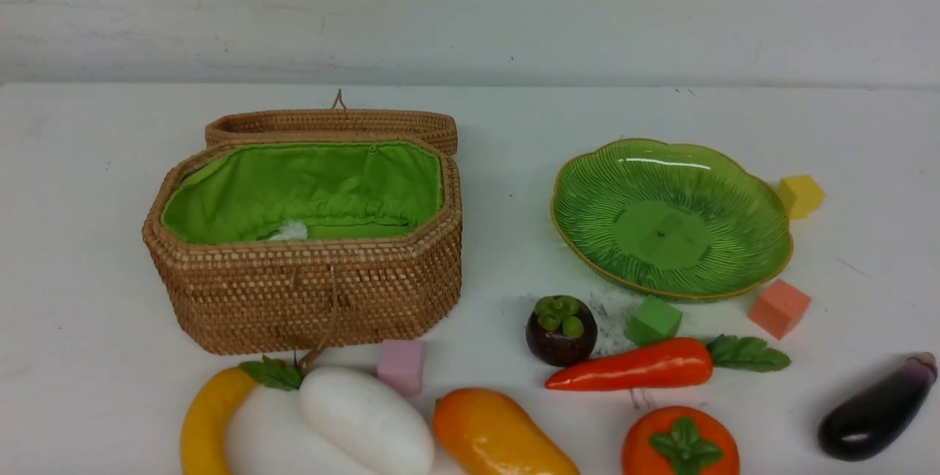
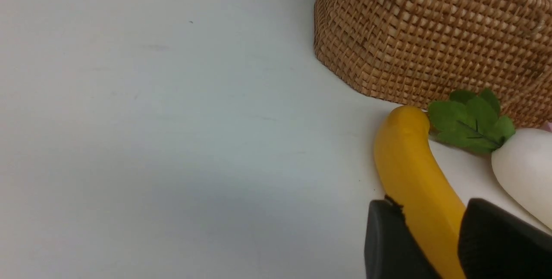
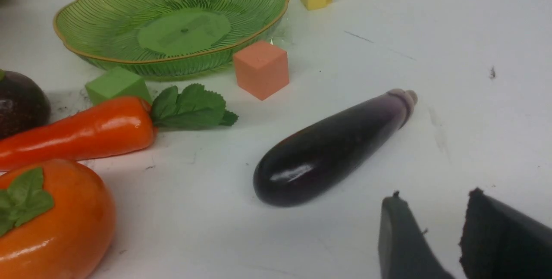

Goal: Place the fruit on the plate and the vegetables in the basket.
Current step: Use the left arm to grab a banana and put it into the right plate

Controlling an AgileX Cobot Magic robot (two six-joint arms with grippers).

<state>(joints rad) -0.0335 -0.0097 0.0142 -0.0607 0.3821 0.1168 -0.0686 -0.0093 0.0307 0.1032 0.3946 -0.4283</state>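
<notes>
My left gripper point(image 2: 431, 205) stands half-spread, black fingers flanking the smooth curved banana point(image 2: 414, 171); I cannot tell if they touch it. My right gripper point(image 3: 435, 197), half-spread, holds nothing; the glossy tapered eggplant point(image 3: 327, 149) lies just beyond, near the table's point(image 3: 431, 33) near right corner. The ribbed plate point(image 1: 720, 189) and woven basket point(image 1: 308, 291) sit farther back.

Looks over parted right gripper point(image 3: 433, 197) at eggplant point(image 3: 332, 145) lying flat on table point(image 3: 431, 33); farther off, carrot point(image 3: 77, 134) beside persimmon point(image 3: 56, 223), plate point(image 3: 172, 65) with orange cube point(image 3: 261, 70) and green cube point(image 3: 116, 85) just beside.
</notes>
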